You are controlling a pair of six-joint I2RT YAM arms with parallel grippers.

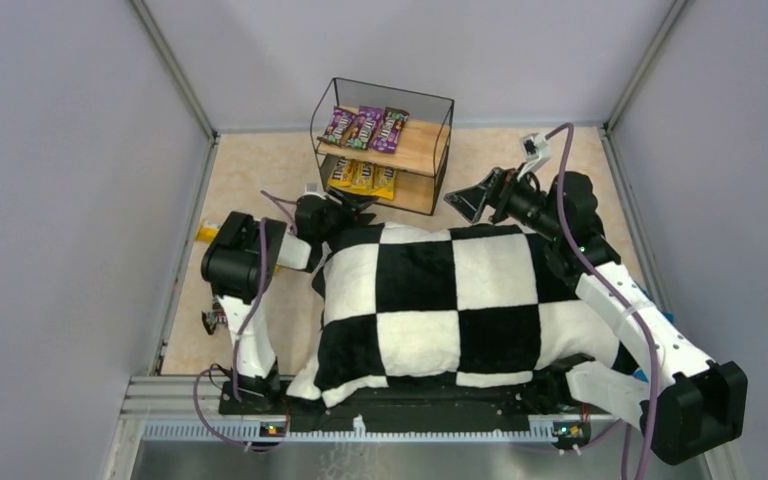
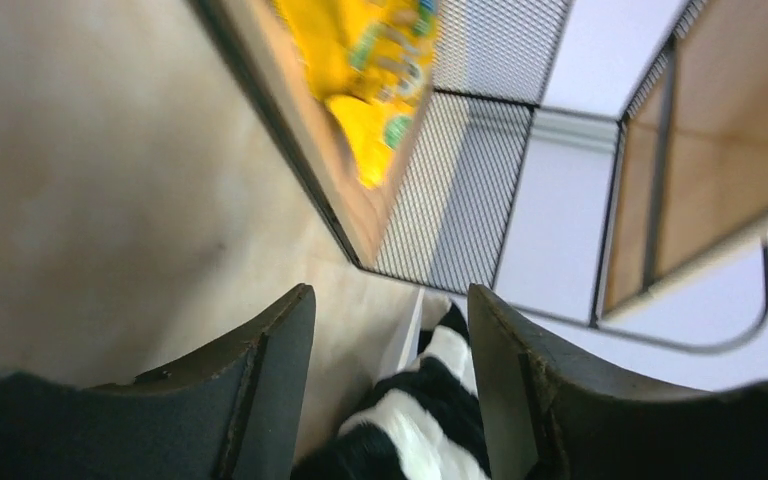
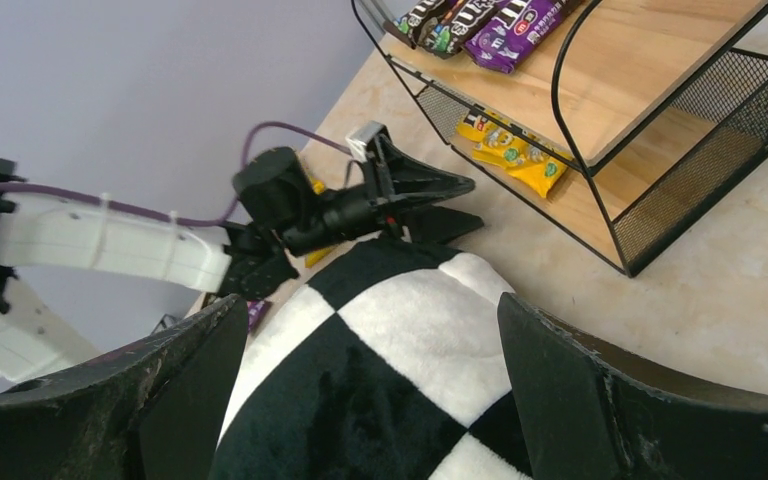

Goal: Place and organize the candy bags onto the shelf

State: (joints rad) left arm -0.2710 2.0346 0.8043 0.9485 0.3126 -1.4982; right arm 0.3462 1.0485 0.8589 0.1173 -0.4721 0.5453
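Checkered cushion [image 1: 430,300] is lying on the table [image 1: 260,170] on the near side of the shelf [image 1: 385,150]. It is covering most of the ground between the arm bases and the shelf's front.

Left tool [image 2: 390,300] is hovering low just off the shelf's near-left corner, over the cushion's far edge. Its jaws are standing moderately apart and gripping nothing; wire mesh and the lower board are filling its wrist view.

Right tool [image 3: 372,310] is hanging off to the right of the shelf's near-right corner, apart from the frame. Its jaws are spread wide with nothing between them.

Three purple candy bags [image 1: 365,127] are lying side by side on the shelf's upper board, toward its left end. A row of yellow candy bags [image 1: 363,177] is lying on the lower board, directly beneath the purple ones, also at the left end.
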